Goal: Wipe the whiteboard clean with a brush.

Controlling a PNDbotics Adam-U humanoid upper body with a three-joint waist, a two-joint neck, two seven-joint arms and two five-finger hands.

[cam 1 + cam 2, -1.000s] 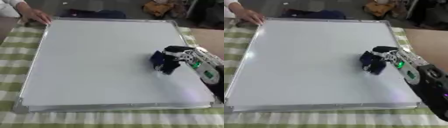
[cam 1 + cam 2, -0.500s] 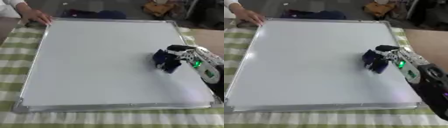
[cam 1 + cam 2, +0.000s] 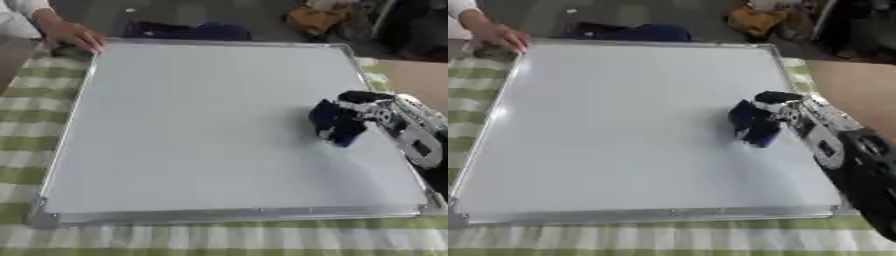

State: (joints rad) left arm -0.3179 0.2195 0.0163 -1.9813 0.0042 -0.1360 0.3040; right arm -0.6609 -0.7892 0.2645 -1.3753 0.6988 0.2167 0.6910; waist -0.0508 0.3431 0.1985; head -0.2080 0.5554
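Nearest to us runs the green-checked cloth [image 3: 219, 240], and on it lies the whiteboard [image 3: 192, 130], its metal frame crossing just beyond the near strip of cloth. We see no marks on the board's surface, so we judge the wiping is either nearly done or what is left is too faint for us to make out.

On the right side of the board, about midway from near to far, our right hand [image 3: 794, 112] comes in from the right edge with its fingers curled round the dark blue brush [image 3: 752, 122], which sits down on the board surface.

The risks from here, as we judge them: the brush is close to the board's right frame, so a stroke carried rightward could catch on that edge and twist the brush in our fingers. A hard push could also shift the board on the cloth.

At the far left corner a person's hand [image 3: 74, 36] rests at the board's frame, seemingly steadying it.

Our left hand shows in neither view. The brush's wiping face is hidden beneath it, so we cannot tell whether it lies flat. Beyond the far edge lie dark and orange shapes we cannot identify.
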